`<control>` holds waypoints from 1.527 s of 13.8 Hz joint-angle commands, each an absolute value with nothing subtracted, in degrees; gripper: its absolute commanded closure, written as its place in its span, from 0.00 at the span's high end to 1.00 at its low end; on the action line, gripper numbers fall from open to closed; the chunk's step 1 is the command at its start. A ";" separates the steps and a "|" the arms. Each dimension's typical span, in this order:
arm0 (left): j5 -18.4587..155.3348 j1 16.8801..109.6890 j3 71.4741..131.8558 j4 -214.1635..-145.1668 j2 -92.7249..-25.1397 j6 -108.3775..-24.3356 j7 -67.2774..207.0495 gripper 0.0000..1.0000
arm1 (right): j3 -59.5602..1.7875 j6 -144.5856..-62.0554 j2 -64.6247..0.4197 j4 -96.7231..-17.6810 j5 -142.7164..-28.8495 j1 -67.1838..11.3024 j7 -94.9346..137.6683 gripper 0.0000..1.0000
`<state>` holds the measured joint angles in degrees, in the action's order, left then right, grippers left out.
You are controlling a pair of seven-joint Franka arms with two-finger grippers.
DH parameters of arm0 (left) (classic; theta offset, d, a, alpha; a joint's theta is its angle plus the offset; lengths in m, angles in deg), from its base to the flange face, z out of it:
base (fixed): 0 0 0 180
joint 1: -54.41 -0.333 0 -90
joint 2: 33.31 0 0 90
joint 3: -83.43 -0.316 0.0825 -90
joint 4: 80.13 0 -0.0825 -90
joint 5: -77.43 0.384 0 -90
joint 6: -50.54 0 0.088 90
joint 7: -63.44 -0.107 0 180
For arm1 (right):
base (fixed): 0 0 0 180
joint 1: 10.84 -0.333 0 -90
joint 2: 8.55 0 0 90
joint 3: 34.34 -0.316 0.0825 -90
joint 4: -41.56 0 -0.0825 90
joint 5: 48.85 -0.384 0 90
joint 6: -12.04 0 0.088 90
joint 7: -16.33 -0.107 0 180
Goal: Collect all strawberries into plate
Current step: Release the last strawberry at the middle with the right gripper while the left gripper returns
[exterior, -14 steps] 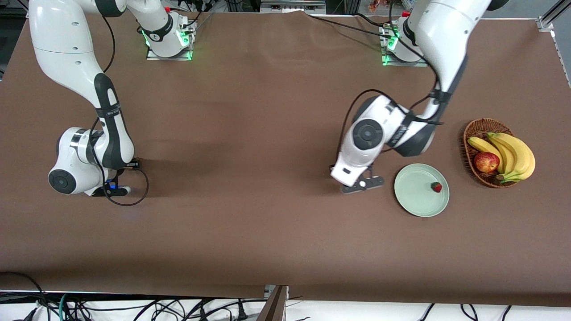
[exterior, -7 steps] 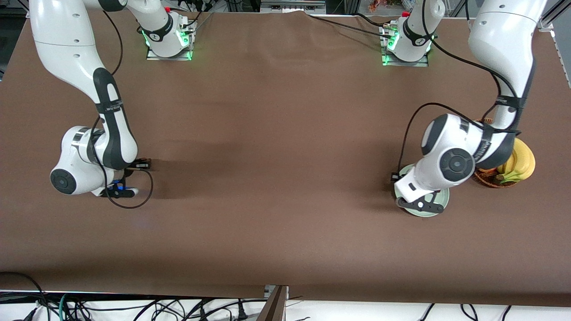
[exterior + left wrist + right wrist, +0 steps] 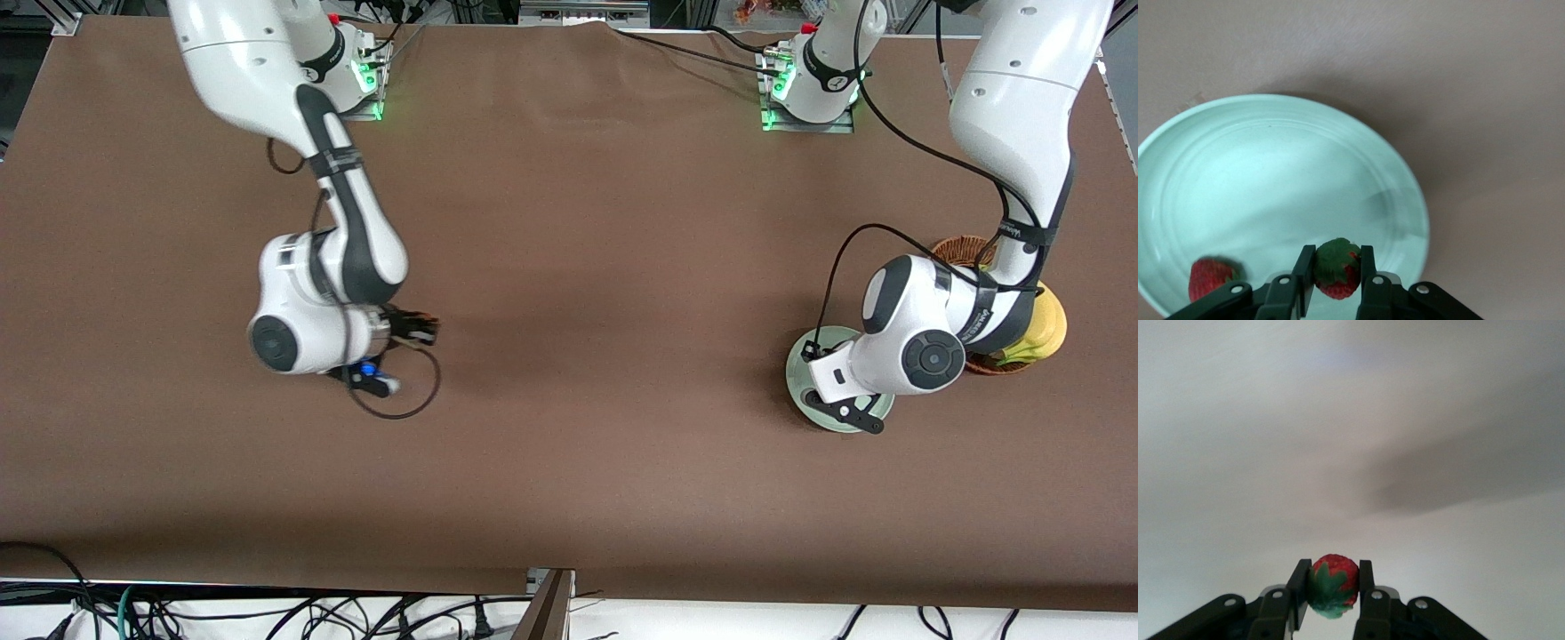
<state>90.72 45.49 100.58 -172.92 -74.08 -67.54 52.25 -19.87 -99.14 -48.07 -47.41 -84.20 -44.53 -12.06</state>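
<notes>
The pale mint-green plate (image 3: 797,373) lies near the left arm's end of the table, mostly under the left arm; it fills the lower left of the left wrist view (image 3: 1271,167). My left gripper (image 3: 852,414) (image 3: 1336,253) hangs over the plate, shut on a strawberry (image 3: 1337,272) with its green top up. A second strawberry (image 3: 1209,277) lies on the plate. My right gripper (image 3: 373,380) (image 3: 1332,568) is over the bare brown table toward the right arm's end, shut on the third strawberry (image 3: 1331,585).
A brown wicker basket (image 3: 958,245) with bananas (image 3: 1051,325) stands beside the plate, toward the left arm's end, partly hidden by the left arm. The apple is hidden. Cables hang along the table's near edge.
The left gripper moved from beside the plate to over it. The right arm swung from the right arm's end toward the table's middle, carrying its strawberry.
</notes>
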 commanded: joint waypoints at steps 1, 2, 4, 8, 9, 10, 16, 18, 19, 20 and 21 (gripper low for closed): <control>91.40 44.39 101.27 -173.12 -74.27 -68.29 49.55 0.48 | -19.22 -105.18 -49.76 -46.51 -91.98 -49.58 -18.79 0.00; 91.40 44.39 101.27 -173.03 -74.35 -68.37 49.46 0.66 | -19.22 -109.39 -50.64 -46.42 -93.66 -52.39 -21.95 0.00; 91.32 44.39 101.27 -172.94 -74.53 -68.46 49.46 0.87 | -19.48 -118.70 -53.62 -44.50 -95.07 -58.27 -28.37 0.00; 91.32 44.30 101.79 -172.68 -74.09 -67.67 49.90 1.00 | -25.88 -126.29 -61.44 -34.75 -94.99 -60.32 -42.09 0.00; 91.32 44.39 102.14 -172.59 -73.48 -67.41 49.99 1.00 | -26.59 -128.74 -62.68 -33.78 -94.99 -61.19 -42.81 0.00; 91.32 44.39 102.93 -172.59 -72.26 -66.36 50.08 1.00 | -26.86 -131.29 -63.74 -33.77 -94.99 -62.51 -42.90 0.00; 78.34 44.56 105.05 -172.41 -64.08 -58.10 51.13 1.00 | -26.43 -136.06 -65.68 -33.50 -89.93 -66.13 -41.94 1.00; 76.46 44.74 106.53 -172.41 -63.46 -55.11 56.64 1.00 | -24.16 -131.18 -63.23 -33.07 -84.12 -63.94 -41.24 1.00; 76.72 44.83 107.67 -172.50 -63.46 -55.19 59.54 1.00 | -23.10 -125.22 -62.44 -30.97 -82.35 -62.01 -39.67 1.00; 76.99 45.53 108.38 -172.59 -63.54 -55.45 62.44 1.00 | -23.09 -118.11 -61.56 -27.65 -81.38 -59.30 -36.08 1.00; 76.99 46.93 108.39 -172.59 -63.72 -55.71 64.99 1.00 | -23.00 -111.43 -60.77 -25.00 -80.76 -56.14 -31.70 1.00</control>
